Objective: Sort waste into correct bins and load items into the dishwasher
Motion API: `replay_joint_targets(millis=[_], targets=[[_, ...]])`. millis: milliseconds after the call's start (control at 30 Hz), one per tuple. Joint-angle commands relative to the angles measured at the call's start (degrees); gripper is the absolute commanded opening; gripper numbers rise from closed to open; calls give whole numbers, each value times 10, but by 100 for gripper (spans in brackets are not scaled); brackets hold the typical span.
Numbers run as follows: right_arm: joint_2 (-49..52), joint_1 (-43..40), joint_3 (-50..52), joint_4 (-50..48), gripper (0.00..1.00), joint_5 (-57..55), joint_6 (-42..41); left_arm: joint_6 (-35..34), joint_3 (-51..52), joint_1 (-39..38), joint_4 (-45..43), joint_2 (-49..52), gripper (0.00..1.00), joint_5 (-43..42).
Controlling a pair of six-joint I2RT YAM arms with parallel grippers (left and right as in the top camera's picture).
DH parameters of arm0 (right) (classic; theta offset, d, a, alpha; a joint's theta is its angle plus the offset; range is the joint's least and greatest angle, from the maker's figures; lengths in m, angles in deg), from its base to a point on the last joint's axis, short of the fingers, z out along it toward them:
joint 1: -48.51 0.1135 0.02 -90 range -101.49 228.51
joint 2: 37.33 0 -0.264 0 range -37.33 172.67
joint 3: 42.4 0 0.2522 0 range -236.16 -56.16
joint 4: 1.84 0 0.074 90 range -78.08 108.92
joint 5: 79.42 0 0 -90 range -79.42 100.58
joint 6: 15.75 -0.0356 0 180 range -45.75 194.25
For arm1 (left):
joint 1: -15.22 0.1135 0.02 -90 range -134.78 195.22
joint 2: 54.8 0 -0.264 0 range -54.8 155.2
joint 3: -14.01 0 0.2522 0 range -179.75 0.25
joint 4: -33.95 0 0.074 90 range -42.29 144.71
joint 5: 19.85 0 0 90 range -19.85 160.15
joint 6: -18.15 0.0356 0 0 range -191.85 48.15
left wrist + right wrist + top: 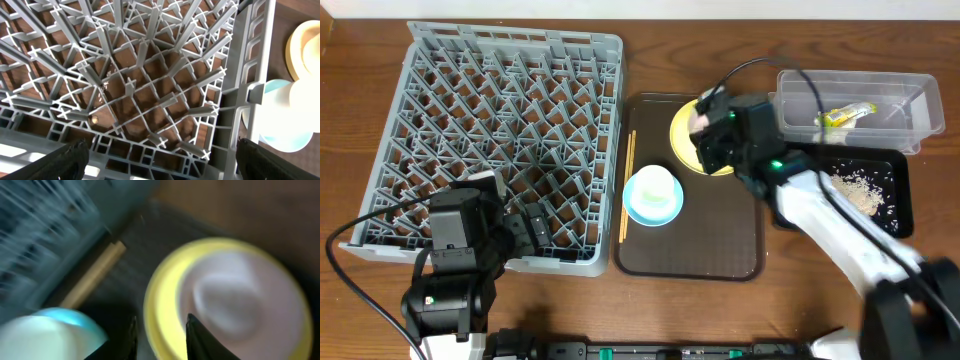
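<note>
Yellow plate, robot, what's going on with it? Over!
Left gripper open, over dish rack corner. Right gripper part open at yellow plate rim, view blurred. Plate on brown tray, not racked. Blue bowl close beside it.

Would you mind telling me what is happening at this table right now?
Two robot arms are clearing a meal tray. The right end effector hovers over the yellow plate, fingers slightly apart; the blurred view hides any contact. The left end effector hangs open over the grey dish rack, which holds no dishes. The wrapper lies in the clear tub, rice scraps in the black tray. The blue bowl and chopsticks sit on the brown tray.
</note>
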Motion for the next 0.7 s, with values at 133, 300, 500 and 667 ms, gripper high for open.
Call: replay_joint_targets(millis=[133,300,500,667], targets=[[-52,20,-1,62,29,108,-70,-2,-12,-1,1,0,94,-7],[-18,47,-1,110,25,98,-70,-2,-12,-1,2,0,94,-7],[40,80,-1,114,20,76,-81,-2,-12,-1,2,0,94,-7],[81,88,-1,113,8,37,-119,-2,-12,-1,2,0,94,-7]])
